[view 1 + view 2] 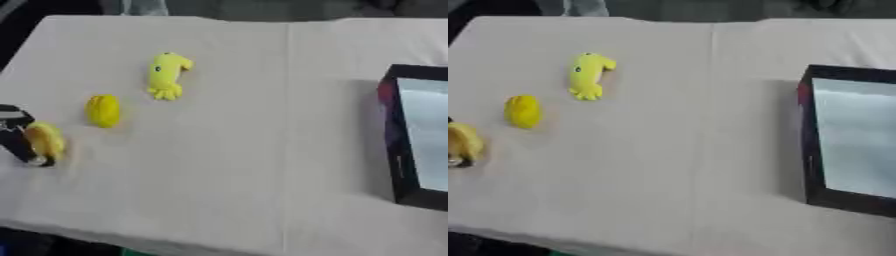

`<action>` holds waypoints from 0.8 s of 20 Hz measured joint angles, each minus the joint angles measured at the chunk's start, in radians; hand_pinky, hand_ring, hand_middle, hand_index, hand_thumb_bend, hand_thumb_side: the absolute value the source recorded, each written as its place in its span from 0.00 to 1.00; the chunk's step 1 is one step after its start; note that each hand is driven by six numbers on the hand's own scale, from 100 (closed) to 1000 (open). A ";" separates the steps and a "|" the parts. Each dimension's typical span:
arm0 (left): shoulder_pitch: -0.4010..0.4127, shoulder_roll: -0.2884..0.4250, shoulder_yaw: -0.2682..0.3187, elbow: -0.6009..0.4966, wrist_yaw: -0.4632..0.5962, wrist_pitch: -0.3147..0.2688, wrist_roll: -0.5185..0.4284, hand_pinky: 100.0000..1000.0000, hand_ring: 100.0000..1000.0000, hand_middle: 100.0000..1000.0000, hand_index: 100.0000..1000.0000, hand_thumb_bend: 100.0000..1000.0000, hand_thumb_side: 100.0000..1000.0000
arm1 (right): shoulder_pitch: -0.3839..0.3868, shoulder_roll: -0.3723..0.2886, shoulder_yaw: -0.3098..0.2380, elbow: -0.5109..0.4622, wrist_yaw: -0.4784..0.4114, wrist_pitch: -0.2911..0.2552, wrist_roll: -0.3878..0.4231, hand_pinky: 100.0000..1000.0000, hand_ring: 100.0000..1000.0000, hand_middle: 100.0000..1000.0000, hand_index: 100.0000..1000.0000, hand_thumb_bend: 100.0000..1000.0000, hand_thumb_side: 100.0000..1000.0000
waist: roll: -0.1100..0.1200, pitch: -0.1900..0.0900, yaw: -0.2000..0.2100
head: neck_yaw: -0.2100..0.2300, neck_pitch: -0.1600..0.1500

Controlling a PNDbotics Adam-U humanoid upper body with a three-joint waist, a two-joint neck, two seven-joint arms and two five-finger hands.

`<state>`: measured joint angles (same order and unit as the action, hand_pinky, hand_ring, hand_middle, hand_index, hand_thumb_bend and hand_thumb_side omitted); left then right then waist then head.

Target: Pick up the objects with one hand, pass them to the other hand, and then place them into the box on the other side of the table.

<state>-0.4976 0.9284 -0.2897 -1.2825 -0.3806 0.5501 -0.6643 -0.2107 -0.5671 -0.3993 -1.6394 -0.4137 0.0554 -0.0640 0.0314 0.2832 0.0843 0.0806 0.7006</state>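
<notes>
A pale cloth [227, 165] covers the table, one lengthwise crease down it; dark floor beyond.

A wide stretch of bare counter [262, 150] is lying open through the middle, giving a hand plenty of room to cross. Over on the left, three yellow things are crowding the way: a yellow toy [166, 75] farthest back, a yellow oval [103, 111] nearer, and a yellow lump [45, 141] against the left hand [17, 137]. The dark box [398, 135] is walling off the right edge.
</notes>
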 measured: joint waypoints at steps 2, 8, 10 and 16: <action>0.006 0.002 0.001 -0.012 0.009 -0.001 -0.001 0.74 0.67 0.52 0.45 0.51 0.00 | 0.000 0.000 0.000 0.000 0.000 0.000 0.001 1.00 1.00 1.00 1.00 0.00 0.65 | 0.000 0.000 0.000 | 0.000 0.000; 0.010 0.015 0.011 -0.051 0.019 0.004 0.004 0.73 0.65 0.51 0.46 0.52 0.00 | 0.000 0.000 0.000 0.000 0.000 0.000 0.002 1.00 1.00 1.00 1.00 0.00 0.66 | 0.000 0.000 0.000 | -0.003 0.000; 0.010 0.015 0.012 -0.056 0.025 0.007 0.007 0.73 0.65 0.52 0.47 0.50 0.00 | 0.000 0.000 0.000 0.000 -0.001 0.001 0.003 1.00 1.00 1.00 1.00 0.00 0.66 | 0.000 0.000 0.000 | -0.003 0.000; 0.016 0.015 0.033 -0.103 0.069 0.032 0.032 0.74 0.61 0.48 0.47 0.42 0.00 | 0.000 0.000 0.000 0.000 -0.004 0.002 0.006 1.00 1.00 1.00 1.00 0.00 0.64 | 0.000 0.000 0.002 | -0.009 0.000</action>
<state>-0.4820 0.9435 -0.2568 -1.3853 -0.3119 0.5817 -0.6328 -0.2108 -0.5672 -0.3992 -1.6394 -0.4181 0.0572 -0.0585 0.0317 0.2832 0.0867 0.0715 0.7010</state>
